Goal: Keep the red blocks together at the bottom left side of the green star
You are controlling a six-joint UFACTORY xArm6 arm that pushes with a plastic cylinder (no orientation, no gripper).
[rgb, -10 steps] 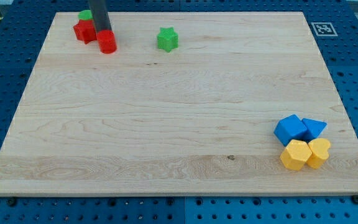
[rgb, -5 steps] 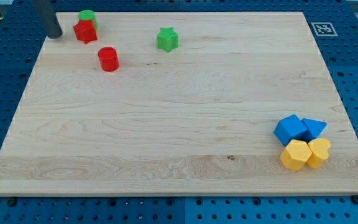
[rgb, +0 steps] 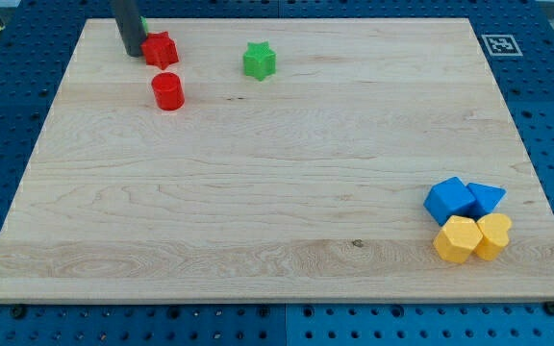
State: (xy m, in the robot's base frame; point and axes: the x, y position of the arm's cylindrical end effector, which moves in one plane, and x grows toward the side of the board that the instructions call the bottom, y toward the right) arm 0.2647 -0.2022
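Note:
The green star (rgb: 258,61) sits near the view's top, left of centre. A red star-shaped block (rgb: 161,48) lies to its left, and a red cylinder (rgb: 167,91) sits just below that block, at the green star's lower left. My tip (rgb: 133,54) is at the red star's left side, touching or nearly touching it. The rod hides most of a small green block (rgb: 142,21) behind it at the top edge.
The wooden board (rgb: 277,192) fills the view. Two blue blocks (rgb: 450,199) (rgb: 487,199) and two yellow blocks (rgb: 457,239) (rgb: 494,235) cluster at the view's lower right. A marker tag (rgb: 499,44) sits at the top right corner.
My tip went left from the red cylinder to the board's left edge, then came back right and pushed the red star rightward, away from the green block. The cylinder stayed where it was left.

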